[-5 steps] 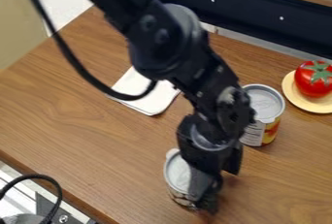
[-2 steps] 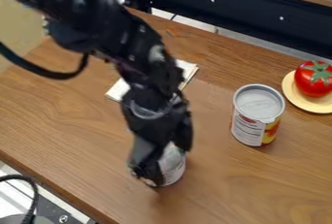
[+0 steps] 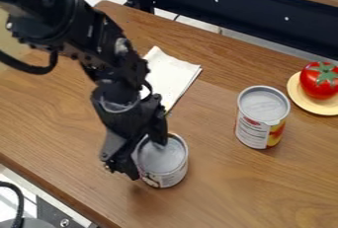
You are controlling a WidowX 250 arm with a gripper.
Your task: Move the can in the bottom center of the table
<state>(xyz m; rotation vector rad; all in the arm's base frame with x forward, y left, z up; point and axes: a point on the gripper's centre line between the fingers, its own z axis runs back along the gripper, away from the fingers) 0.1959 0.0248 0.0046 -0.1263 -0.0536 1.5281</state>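
My gripper (image 3: 144, 159) hangs left of the table's centre, low over the left side of a silver-topped can (image 3: 166, 165). It stands open, with one finger at the can's front left and the other by the back of its rim. The can is upright on the wooden table (image 3: 244, 187), its lid and right side in sight and part of its left side hidden by the gripper.
A second upright can (image 3: 261, 118) stands to the right. Beyond it, a tomato (image 3: 319, 80) rests on a pale yellow plate (image 3: 310, 104). A folded white cloth (image 3: 165, 76) lies behind the gripper.
The can has shifted left and toward the back from where it stood a second ago. My gripper has moved the same way and, lately, further left, uncovering most of the can's lid.
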